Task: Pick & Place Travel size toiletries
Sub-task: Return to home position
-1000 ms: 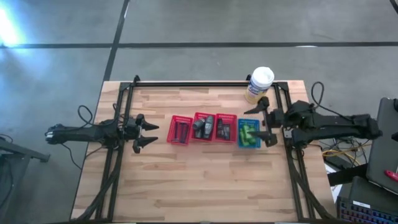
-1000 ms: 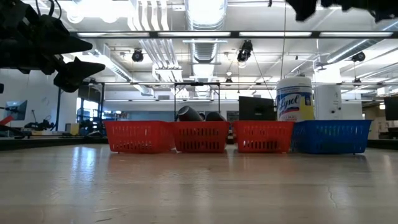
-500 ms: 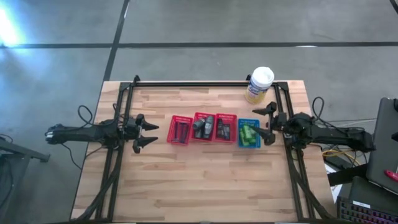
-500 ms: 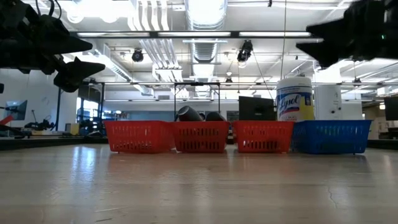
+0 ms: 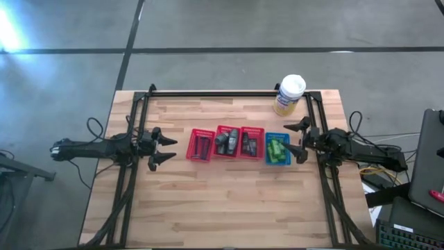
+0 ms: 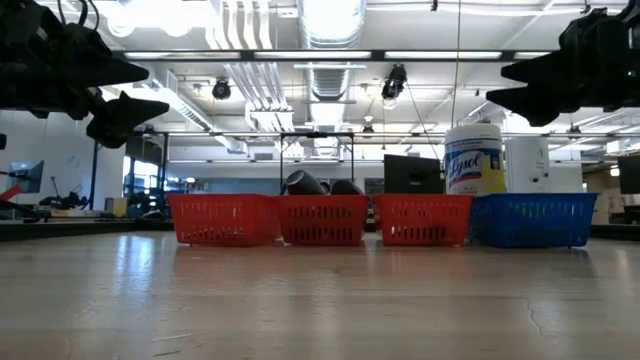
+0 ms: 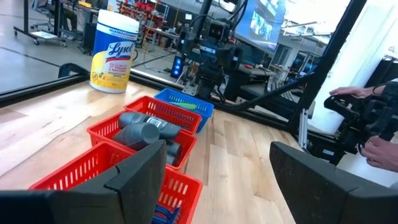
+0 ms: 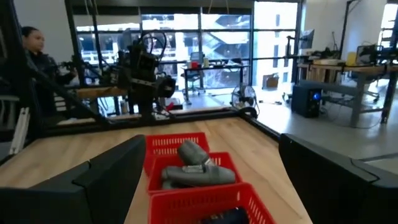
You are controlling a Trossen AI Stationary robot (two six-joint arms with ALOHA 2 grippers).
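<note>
My left tool (image 5: 171, 150): wide, empty, left of red baskets (image 5: 201, 131).
My right tool (image 5: 286, 137): wide, empty, at blue basket's (image 5: 277, 163) right edge.
Green bottles (image 5: 277, 148): in blue basket.

A: table (image 5: 222, 201): pale wood strips, smooth, faint sheen in the low view. rail (image 5: 215, 93) at its far edge: black metal, matt.
B: red baskets (image 6: 222, 220) and blue basket (image 6: 530, 220): moulded plastic lattice. grey tubes (image 7: 146, 127): matt plastic. canister (image 6: 472, 160): glossy printed label, white plastic lid.
</note>
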